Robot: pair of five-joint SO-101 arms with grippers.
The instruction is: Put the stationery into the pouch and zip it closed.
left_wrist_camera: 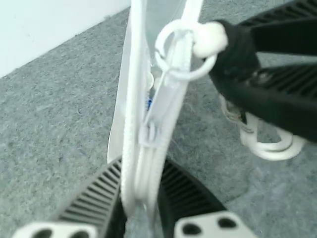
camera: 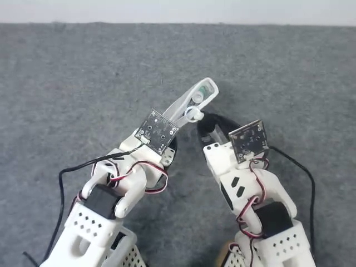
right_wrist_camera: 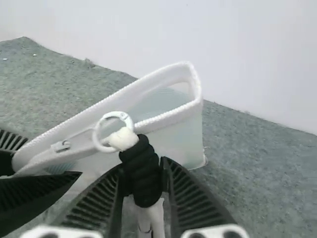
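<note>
**Closing the zip: where a two-arm hold may fail**

Lower left of the high view: the left gripper (left_wrist_camera: 142, 171) is clamped on the zip-edged end of the translucent white soft-walled pouch (camera: 186, 105). The pouch stands on edge at frame centre, above the grey felt table cover (camera: 67, 83). Centre of the left wrist view: the small white slider (left_wrist_camera: 148, 133) sits close to these jaws, so most of the zip probably remains to be run. In the right wrist view the mouth gapes at the pouch's far end, upper right of centre. A blue fleck shows through the wall, but the contents cannot be identified. Right of the slider, a thin white ring (right_wrist_camera: 114, 114) and a white bead (right_wrist_camera: 121, 139) join it to the knotted black cord pull (right_wrist_camera: 140, 158). The right gripper (right_wrist_camera: 142, 171) is closed on that pull.

Likely failures:
- (a) The cord is soft and rounded, so under tension it may slide out of the right jaws.
- (b) The left jaws pinch only a thin edge, so a firm draw along the zip could drag the fabric free.
- (c) A draw off the line of the teeth would tilt the slider and jam it, or twist the limp wall.
- (d) With the mouth open, anything inside could slip out if the far end dips.
</note>
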